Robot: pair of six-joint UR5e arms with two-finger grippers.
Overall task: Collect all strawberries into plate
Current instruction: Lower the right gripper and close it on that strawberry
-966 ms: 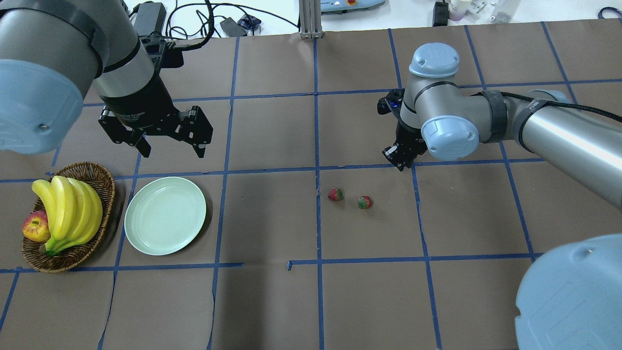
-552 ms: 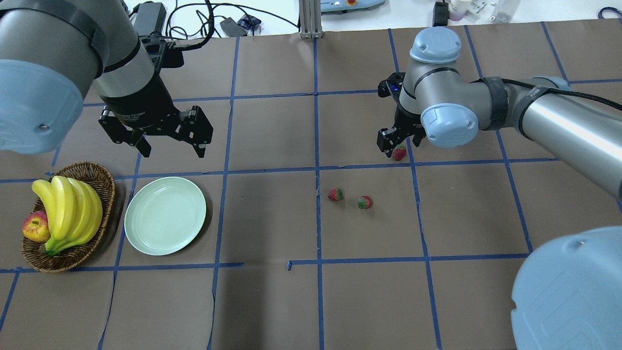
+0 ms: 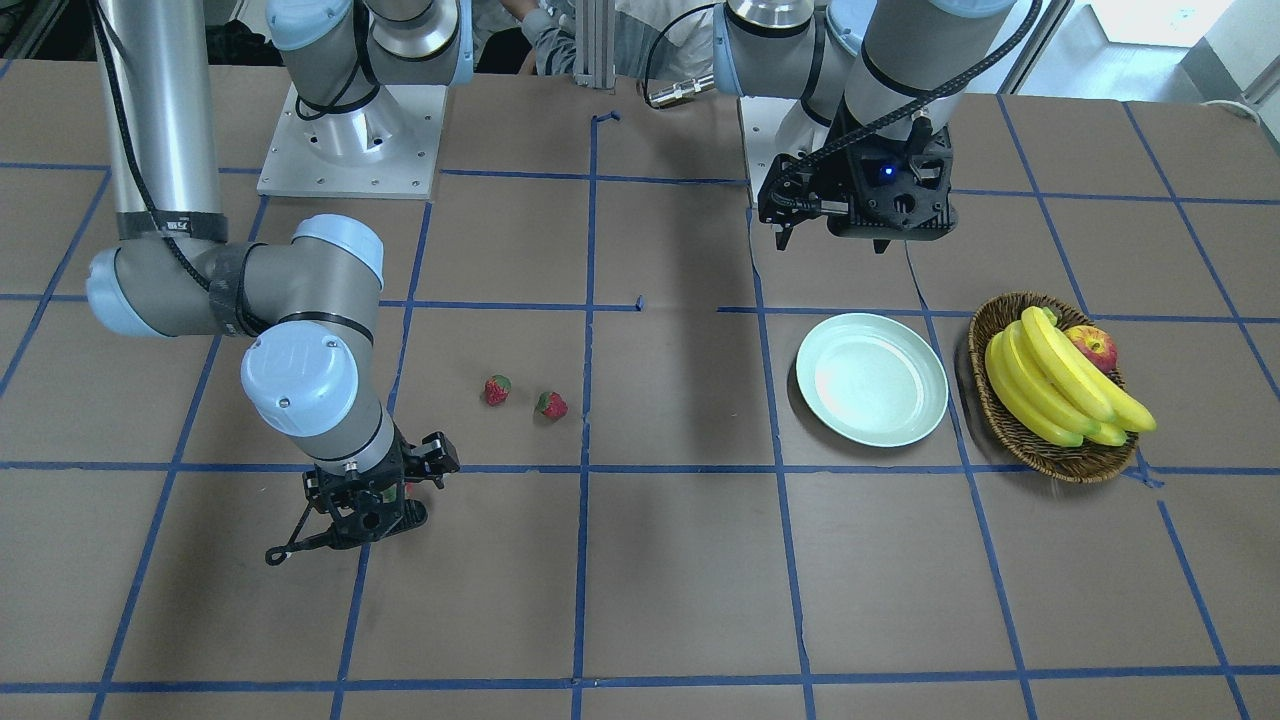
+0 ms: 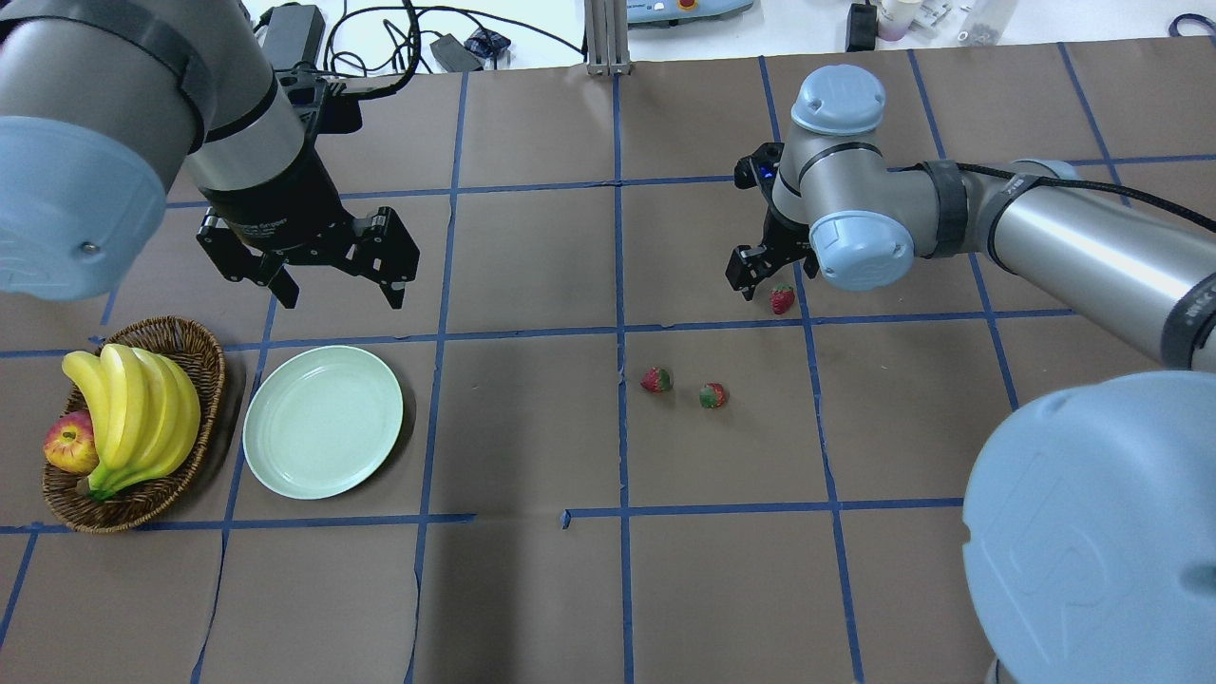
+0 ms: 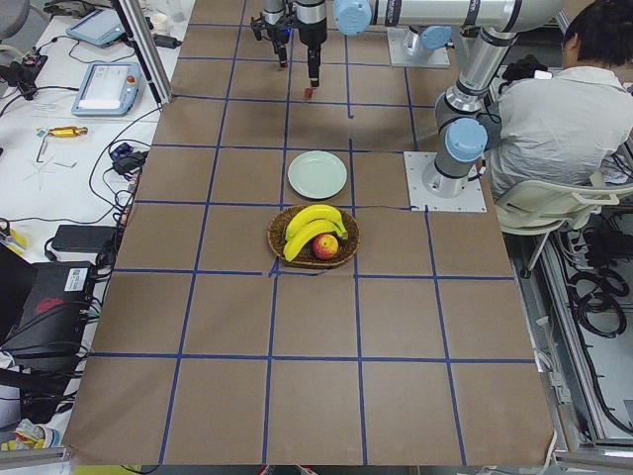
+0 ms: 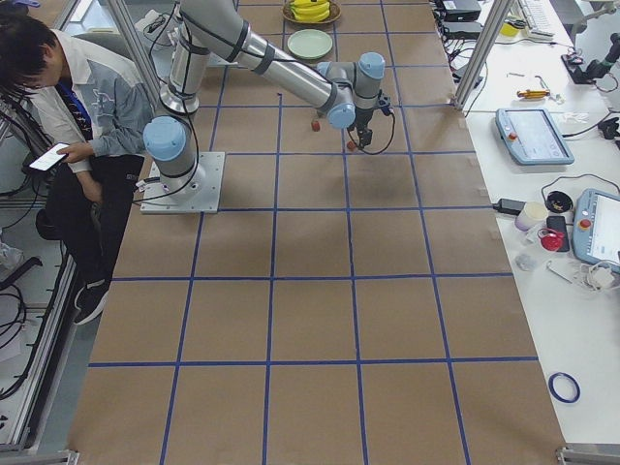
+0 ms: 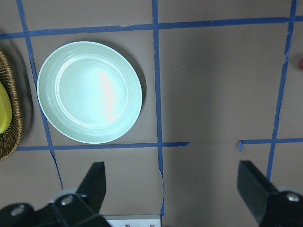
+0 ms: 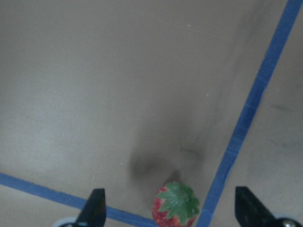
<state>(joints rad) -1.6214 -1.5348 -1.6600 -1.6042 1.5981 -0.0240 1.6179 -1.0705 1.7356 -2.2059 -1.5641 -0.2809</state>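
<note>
**Right claw draws back: third strawberry uncovered, not grasped**

Nearest the robot we find the plate (image 4: 323, 489), which holds nothing, with a wicker basket (image 4: 204, 380) just beside it on its left. Slightly farther out and well to the plate's right, the first strawberry (image 4: 656, 380) and the second strawberry (image 4: 712, 395) lie near each other on the desk (image 4: 532, 427).

Farther still, and more to the plate's right, sits the third strawberry (image 4: 781, 299). A second ago the right claw (image 8: 171, 210) was low over this spot and hid the berry. The claw has since pulled back, and the berry shows at the same place on the desk as it did a moment ago. In the right wrist view the fingers stand wide apart, the berry between them and touching neither.

Just beyond the plate, the left claw (image 4: 339, 299) hangs above the desk with its fingers spread and empty.

We judge that no grasp has taken hold, so all three berries remain to be collected. Whether the right claw missed the berry or is merely re-aligning, we cannot tell.
</note>
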